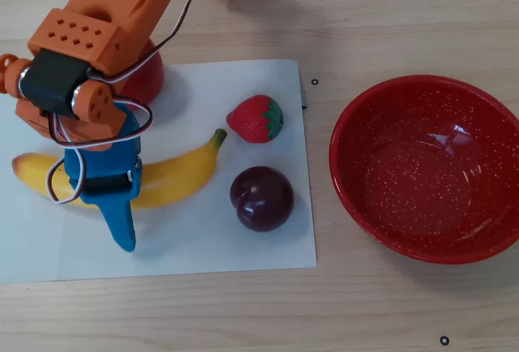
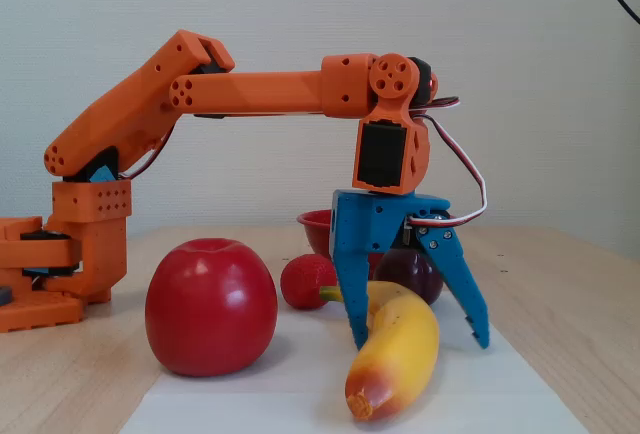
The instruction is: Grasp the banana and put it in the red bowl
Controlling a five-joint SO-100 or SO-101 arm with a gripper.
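1. Banana (image 1: 174, 175): it lies flat on the white paper sheet (image 1: 243, 246), directly under the claw (image 2: 420, 339). In the fixed view the blue fingers stand spread wide, one on each side of its body, tips down near the paper. The claw has not closed on it, so I judge the grasp as about to happen, not done.
2. Red bowl (image 1: 349, 198): well apart from the claw, off the paper on the bare wooden desk (image 1: 389, 19), to the right in the overhead view. It is empty. Lifting, carrying and dropping the banana all remain.
3. Red apple (image 2: 210, 306): just beside the claw, on the left in the fixed view and partly hidden under the orange arm in the overhead view. It looks clear of the fingers.
4. Dark plum (image 1: 261, 198): near the claw, beyond the banana's stem end on the bowl side. It sits roughly along the path to the bowl, so the carry likely needs height.
5. Strawberry (image 1: 255, 118): near the banana's stem tip, apart from the claw and untouched.
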